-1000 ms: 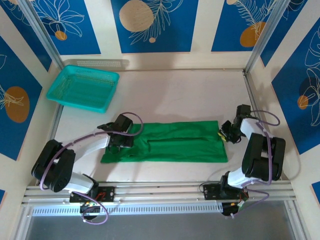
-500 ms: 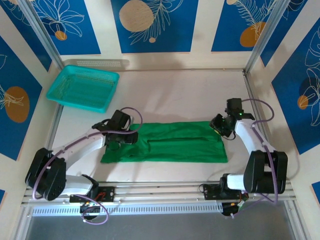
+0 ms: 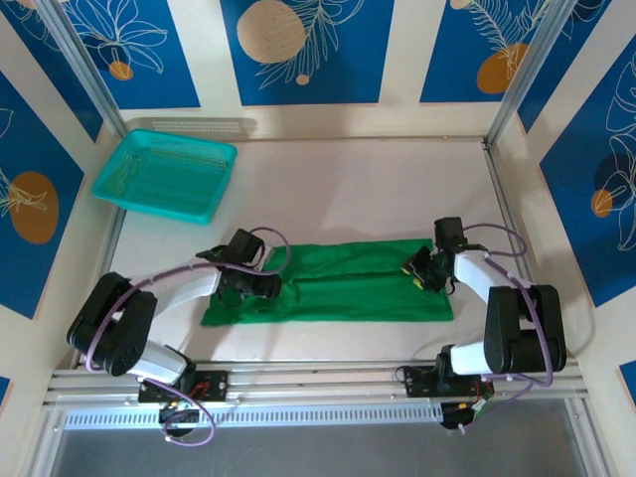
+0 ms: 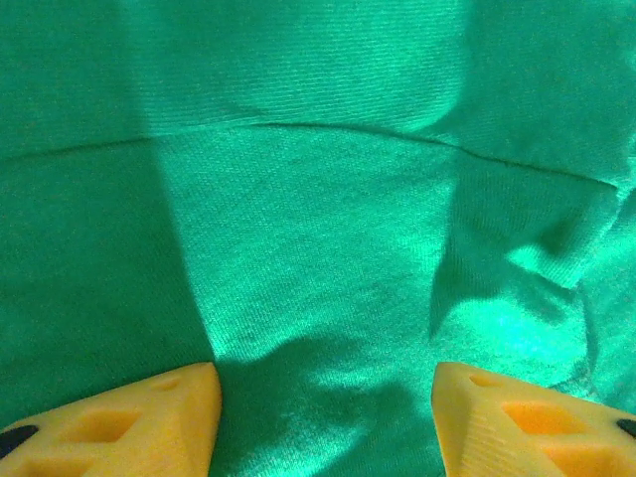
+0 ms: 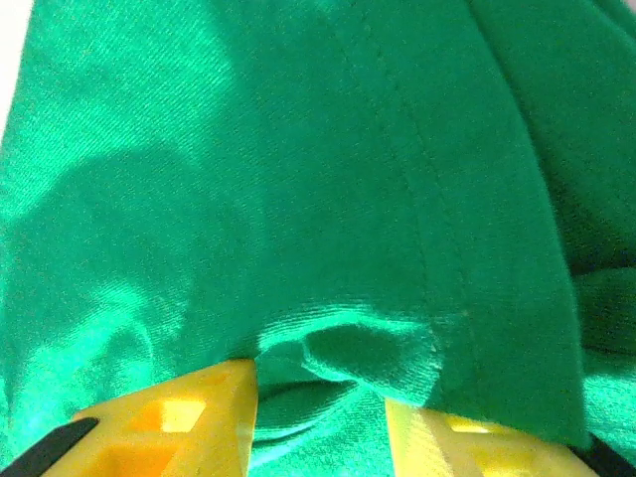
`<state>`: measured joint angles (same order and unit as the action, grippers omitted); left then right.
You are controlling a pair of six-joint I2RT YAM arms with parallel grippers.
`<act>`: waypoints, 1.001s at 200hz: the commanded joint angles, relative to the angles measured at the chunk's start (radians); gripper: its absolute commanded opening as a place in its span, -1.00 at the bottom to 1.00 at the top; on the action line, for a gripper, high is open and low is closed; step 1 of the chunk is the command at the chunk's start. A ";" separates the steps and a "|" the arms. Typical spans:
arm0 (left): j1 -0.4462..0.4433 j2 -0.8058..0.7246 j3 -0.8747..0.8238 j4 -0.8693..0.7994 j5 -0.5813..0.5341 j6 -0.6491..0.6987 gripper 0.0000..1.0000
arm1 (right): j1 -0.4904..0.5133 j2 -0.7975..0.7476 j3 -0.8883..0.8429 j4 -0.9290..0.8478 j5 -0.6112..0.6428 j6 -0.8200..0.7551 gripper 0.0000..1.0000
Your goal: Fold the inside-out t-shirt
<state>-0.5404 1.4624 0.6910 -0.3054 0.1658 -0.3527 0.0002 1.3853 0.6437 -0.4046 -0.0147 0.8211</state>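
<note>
Mid-fold, the t-shirt (image 3: 348,288) lies flat beneath 2 arms: the left pincer (image 4: 326,397) is apart just above it, the right pincer (image 5: 318,397) straddles a hem ridge, grip unclear; next probably needs firm pinches.

Bright, even light is cast from above in the top view, with soft shadows beside the arms (image 3: 169,288). Ahead of the left fingers (image 4: 149,427) a bright band on the shirt (image 4: 328,229) is flanked by shadow; the fingers are slightly blurred.
</note>
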 commanded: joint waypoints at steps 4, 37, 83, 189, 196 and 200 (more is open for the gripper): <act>-0.003 0.047 -0.031 -0.005 0.177 -0.105 0.17 | -0.043 0.050 0.061 0.065 0.040 -0.046 -0.22; -0.061 0.032 -0.035 -0.004 0.138 -0.206 0.16 | -0.096 0.165 0.149 0.149 -0.001 -0.069 -0.23; -0.201 -0.057 -0.049 -0.084 0.089 -0.269 0.16 | -0.066 0.345 0.308 0.272 -0.094 -0.108 -0.23; -0.340 -0.036 -0.001 -0.006 -0.035 -0.407 0.14 | 0.020 0.517 0.635 0.122 -0.106 -0.071 -0.25; -0.340 -0.047 0.002 -0.008 -0.034 -0.410 0.14 | 0.006 0.482 0.623 0.095 -0.075 -0.088 -0.25; -0.340 -0.054 0.002 -0.008 -0.034 -0.410 0.14 | -0.001 0.463 0.615 0.084 -0.064 -0.095 -0.24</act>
<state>-0.8730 1.4242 0.6655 -0.2794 0.1658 -0.7368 0.0360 1.9762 1.2575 -0.1623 -0.1566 0.7700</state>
